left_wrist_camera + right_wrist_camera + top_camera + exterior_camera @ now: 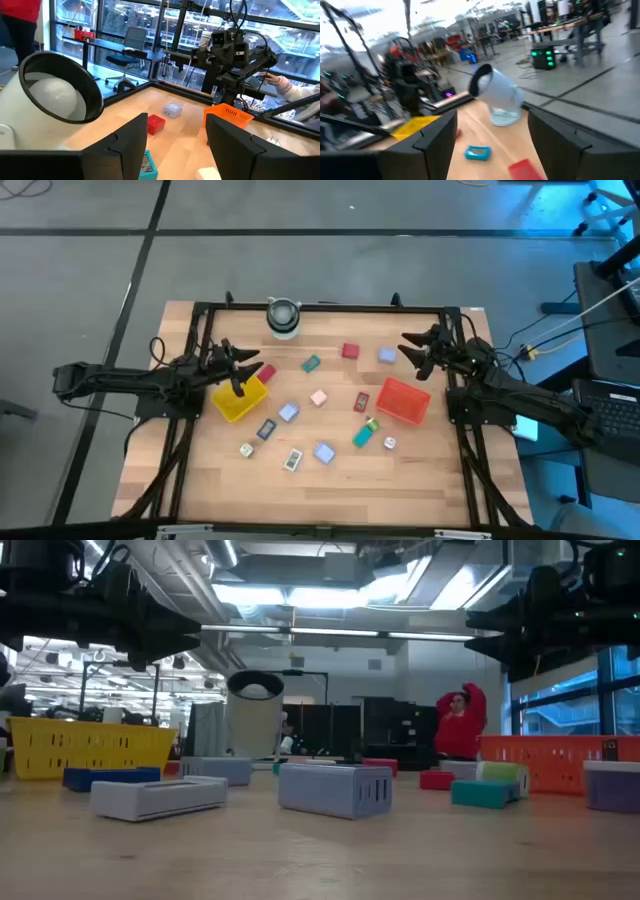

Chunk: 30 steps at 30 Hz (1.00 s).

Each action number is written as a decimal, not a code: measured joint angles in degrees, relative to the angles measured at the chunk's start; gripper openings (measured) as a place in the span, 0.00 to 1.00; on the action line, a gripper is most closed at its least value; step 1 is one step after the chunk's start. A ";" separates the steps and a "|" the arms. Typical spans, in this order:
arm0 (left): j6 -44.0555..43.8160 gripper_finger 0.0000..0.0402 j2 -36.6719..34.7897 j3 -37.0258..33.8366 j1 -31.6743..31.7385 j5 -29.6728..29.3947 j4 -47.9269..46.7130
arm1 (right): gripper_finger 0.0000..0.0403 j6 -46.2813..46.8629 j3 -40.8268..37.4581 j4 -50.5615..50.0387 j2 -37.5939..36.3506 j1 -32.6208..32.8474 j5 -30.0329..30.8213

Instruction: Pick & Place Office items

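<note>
The office items lie scattered on the wooden table: a red block, a pale blue one, a teal one, a pink one, a dark blue one and several more toward the near edge. My left gripper hovers open above the far edge of the yellow tray, fingers level, pointing right. My right gripper hovers open at the far right, beyond the red-orange tray, pointing left. Nothing is between the fingers in the left wrist view or the right wrist view.
A white-and-grey cylinder stands at the table's far edge, middle. A dark frame runs round the table. A red piece lies right by the yellow tray's far corner. A person in red stands in the room beyond.
</note>
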 joint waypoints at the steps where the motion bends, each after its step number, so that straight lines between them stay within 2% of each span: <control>1: 0.52 0.49 0.00 0.00 0.01 0.00 0.00 | 0.60 -2.04 0.67 -1.22 0.00 -0.01 0.39; 4: 3.48 0.49 0.00 0.00 0.02 -0.02 0.37 | 0.60 -8.10 1.52 -2.15 0.00 -0.01 0.15; 11: 8.24 0.49 -0.01 0.00 0.01 2.76 3.87 | 0.60 -14.89 1.77 -1.66 0.00 0.00 -1.17; 18: 6.94 0.49 0.00 0.00 0.00 1.63 3.85 | 0.60 -14.19 1.88 -0.24 0.00 0.00 -1.22; 20: 6.84 0.49 0.00 0.00 0.02 1.07 3.85 | 0.60 -13.67 2.81 -2.51 0.00 0.00 -1.22; 23: 6.71 0.49 0.00 0.00 0.02 1.05 3.82 | 0.62 -14.11 6.37 -11.23 0.33 0.00 -0.09; 25: 6.75 0.49 0.00 0.00 0.00 1.03 3.82 | 0.62 -14.27 9.57 -15.89 1.93 0.00 2.71; 28: 6.79 0.49 0.00 0.00 0.01 1.03 3.82 | 0.63 -9.47 13.32 -18.13 5.07 0.00 8.52; 30: 6.80 0.49 0.00 0.00 0.02 1.03 3.65 | 0.63 -7.11 16.56 -22.05 7.65 -0.02 9.11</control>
